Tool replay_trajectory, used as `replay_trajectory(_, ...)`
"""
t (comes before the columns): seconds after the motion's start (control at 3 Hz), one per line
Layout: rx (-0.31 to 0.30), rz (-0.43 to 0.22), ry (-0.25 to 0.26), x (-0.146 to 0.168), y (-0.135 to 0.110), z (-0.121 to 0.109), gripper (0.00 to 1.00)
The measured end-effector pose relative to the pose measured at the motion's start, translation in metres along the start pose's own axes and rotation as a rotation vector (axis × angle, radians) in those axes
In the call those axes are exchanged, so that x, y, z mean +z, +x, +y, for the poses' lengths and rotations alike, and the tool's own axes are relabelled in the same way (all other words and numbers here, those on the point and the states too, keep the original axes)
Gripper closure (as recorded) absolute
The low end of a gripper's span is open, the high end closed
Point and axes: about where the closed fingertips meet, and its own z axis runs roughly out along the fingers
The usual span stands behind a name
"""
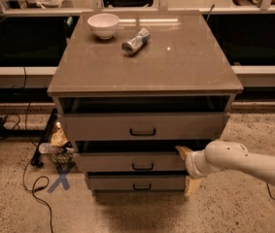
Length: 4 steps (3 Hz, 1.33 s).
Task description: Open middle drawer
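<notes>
The grey cabinet (185, 76) has three drawers. The middle drawer (112, 162) has a medium-height face and a small black bar handle (142, 167), and it stands pulled out a little. My gripper (187, 169) is at the right end of this drawer's face. It is open, with one tan finger (182, 151) above the face's top edge and the other below it, by the bottom drawer's right end. The white arm (244, 161) comes in from the right.
The taller top drawer (103, 126) is also pulled out a little; the slim bottom drawer (112, 182) sits below. A white bowl (103, 24) and a lying can (135, 41) are on the countertop. Cables, clutter (54, 147) and a blue X (61, 182) mark the floor at left.
</notes>
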Motion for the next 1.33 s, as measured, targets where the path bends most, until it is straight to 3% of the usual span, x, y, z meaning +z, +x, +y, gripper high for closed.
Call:
replay_trajectory(0.33,0.004,0.0,0.003,0.019,0.005,-0.013,0.0)
replay_trajectory(0.67,0.054,-0.008,-0.02,0.048,0.025,-0.019,0.03)
replay_trajectory(1.33,0.084,-0.011,-0.025,0.055,0.036,-0.02,0.48)
